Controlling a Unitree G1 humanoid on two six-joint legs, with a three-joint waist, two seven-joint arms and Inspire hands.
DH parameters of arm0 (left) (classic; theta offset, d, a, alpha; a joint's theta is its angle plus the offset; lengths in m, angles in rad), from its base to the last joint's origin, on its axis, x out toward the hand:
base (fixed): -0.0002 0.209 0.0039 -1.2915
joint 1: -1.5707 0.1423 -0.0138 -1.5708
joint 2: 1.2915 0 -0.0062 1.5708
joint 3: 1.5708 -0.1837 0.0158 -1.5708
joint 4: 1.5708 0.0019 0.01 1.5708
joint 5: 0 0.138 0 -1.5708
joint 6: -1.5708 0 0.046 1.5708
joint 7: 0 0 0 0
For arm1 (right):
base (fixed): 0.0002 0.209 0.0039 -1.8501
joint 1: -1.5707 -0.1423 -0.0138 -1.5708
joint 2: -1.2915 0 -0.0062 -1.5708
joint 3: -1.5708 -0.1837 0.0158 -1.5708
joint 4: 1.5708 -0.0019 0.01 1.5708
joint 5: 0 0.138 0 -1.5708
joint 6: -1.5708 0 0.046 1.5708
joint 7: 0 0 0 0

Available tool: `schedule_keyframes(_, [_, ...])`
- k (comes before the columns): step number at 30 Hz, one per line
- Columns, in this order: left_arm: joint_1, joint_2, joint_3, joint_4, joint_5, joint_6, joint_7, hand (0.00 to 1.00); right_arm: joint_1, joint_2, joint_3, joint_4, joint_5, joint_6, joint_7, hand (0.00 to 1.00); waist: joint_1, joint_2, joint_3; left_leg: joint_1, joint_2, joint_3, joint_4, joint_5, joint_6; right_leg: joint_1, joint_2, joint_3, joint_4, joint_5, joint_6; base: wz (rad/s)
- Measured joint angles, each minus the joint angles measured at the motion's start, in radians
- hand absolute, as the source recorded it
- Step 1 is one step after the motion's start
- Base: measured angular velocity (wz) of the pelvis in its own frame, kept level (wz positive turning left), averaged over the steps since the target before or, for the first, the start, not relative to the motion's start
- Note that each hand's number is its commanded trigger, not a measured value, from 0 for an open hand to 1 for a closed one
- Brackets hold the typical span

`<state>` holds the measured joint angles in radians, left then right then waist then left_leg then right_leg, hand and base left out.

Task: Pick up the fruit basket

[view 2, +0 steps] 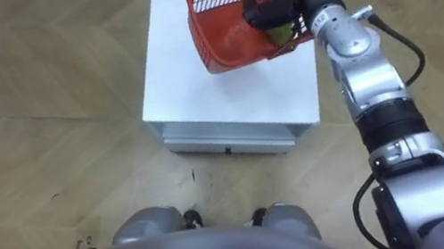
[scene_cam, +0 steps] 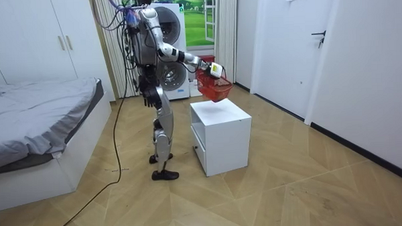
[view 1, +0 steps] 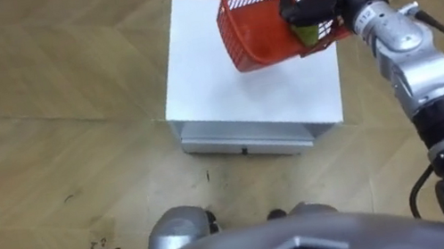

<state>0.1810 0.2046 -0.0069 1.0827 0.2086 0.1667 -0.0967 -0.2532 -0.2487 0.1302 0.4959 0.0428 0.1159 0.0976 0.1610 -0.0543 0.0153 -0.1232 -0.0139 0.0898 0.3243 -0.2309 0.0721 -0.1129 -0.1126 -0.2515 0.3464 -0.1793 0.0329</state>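
The red wire fruit basket (view 1: 256, 33) hangs tilted in the air, just above the far right part of a white cabinet's top (view 1: 234, 86). My right hand (view 1: 314, 0) is shut on the basket's handle at the rim, with the arm stretched forward. A greenish fruit (view 1: 308, 33) shows inside the basket, by the hand. In the room view I stand upright beside the cabinet (scene_cam: 222, 136), holding the basket (scene_cam: 213, 89) out over it. My left hand (scene_cam: 149, 96) hangs at my side.
The cabinet has an open shelf on the side facing me (view 1: 242, 135). Wooden floor lies all around it. A bed (scene_cam: 34, 125) stands at the room view's left, a washing machine (scene_cam: 173, 74) behind me, and a door (scene_cam: 329, 48) at the right.
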Motion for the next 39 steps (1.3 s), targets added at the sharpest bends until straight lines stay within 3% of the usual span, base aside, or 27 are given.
schedule_keyframes(3, [-0.025, 0.003, 0.002, 0.009, -0.001, -0.010, -0.006, 0.00, 0.000, 0.000, 0.006, 0.012, 0.009, 0.000, 0.009, 1.00, 0.014, 0.011, 0.0044, -0.034, -0.007, -0.010, 0.021, -0.006, 0.008, -0.022, -0.005, 0.001, -0.007, 0.005, 0.008, 0.09])
schedule_keyframes(10, [-0.023, -0.011, 0.002, 0.013, 0.000, -0.014, -0.001, 0.00, -0.001, 0.013, 0.008, 0.059, 0.038, -0.005, 0.013, 1.00, 0.042, 0.030, 0.0023, -0.065, -0.012, -0.014, 0.027, -0.005, 0.010, -0.029, -0.004, -0.008, -0.055, 0.013, 0.022, 0.02])
schedule_keyframes(20, [0.008, -0.023, 0.000, 0.017, 0.000, 0.000, 0.002, 0.00, -0.005, 0.016, 0.008, 0.141, 0.025, -0.006, 0.004, 1.00, 0.035, 0.055, 0.0010, -0.085, -0.012, -0.022, 0.020, -0.005, 0.010, -0.043, -0.006, -0.028, -0.056, 0.013, 0.022, 0.03])
schedule_keyframes(25, [0.011, -0.023, -0.050, 0.020, -0.001, 0.002, -0.005, 0.00, 0.003, 0.017, 0.029, 0.162, 0.027, -0.006, 0.007, 1.00, 0.033, 0.068, 0.0007, -0.094, -0.012, -0.034, 0.020, -0.005, 0.010, -0.047, -0.006, -0.042, -0.057, 0.013, 0.022, 0.06])
schedule_keyframes(26, [0.011, -0.022, -0.055, 0.022, -0.001, 0.002, -0.006, 0.00, 0.003, 0.017, 0.033, 0.162, 0.027, -0.006, 0.007, 0.93, 0.033, 0.070, 0.0002, -0.094, -0.012, -0.036, 0.019, -0.005, 0.010, -0.047, -0.006, -0.046, -0.057, 0.013, 0.022, 0.04])
schedule_keyframes(27, [0.011, -0.022, -0.056, 0.022, -0.001, 0.002, -0.007, 0.00, 0.003, 0.017, 0.035, 0.162, 0.027, -0.006, 0.007, 0.36, 0.033, 0.071, 0.0000, -0.094, -0.012, -0.037, 0.019, -0.005, 0.010, -0.047, -0.006, -0.048, -0.057, 0.013, 0.022, 0.04])
schedule_keyframes(28, [0.011, -0.022, -0.058, 0.023, -0.001, 0.002, -0.010, 0.00, 0.003, 0.017, 0.039, 0.162, 0.027, -0.006, 0.008, 0.04, 0.033, 0.071, -0.0005, -0.094, -0.012, -0.038, 0.019, -0.005, 0.010, -0.047, -0.006, -0.050, -0.057, 0.013, 0.022, 0.00])
schedule_keyframes(29, [0.011, -0.022, -0.059, 0.025, -0.001, 0.002, -0.012, 0.00, 0.003, 0.017, 0.043, 0.162, 0.027, -0.007, 0.008, 0.00, 0.033, 0.072, -0.0007, -0.094, -0.012, -0.038, 0.020, -0.005, 0.010, -0.047, -0.006, -0.051, -0.057, 0.013, 0.022, 0.00])
schedule_keyframes(39, [0.012, -0.022, -0.076, 0.026, -0.001, 0.009, -0.024, 0.00, 0.003, 0.018, 0.073, 0.166, 0.027, -0.007, 0.007, 0.00, 0.020, 0.074, -0.0019, -0.094, -0.013, -0.041, 0.020, -0.005, 0.010, -0.047, -0.006, -0.052, -0.058, 0.013, 0.022, 0.00])
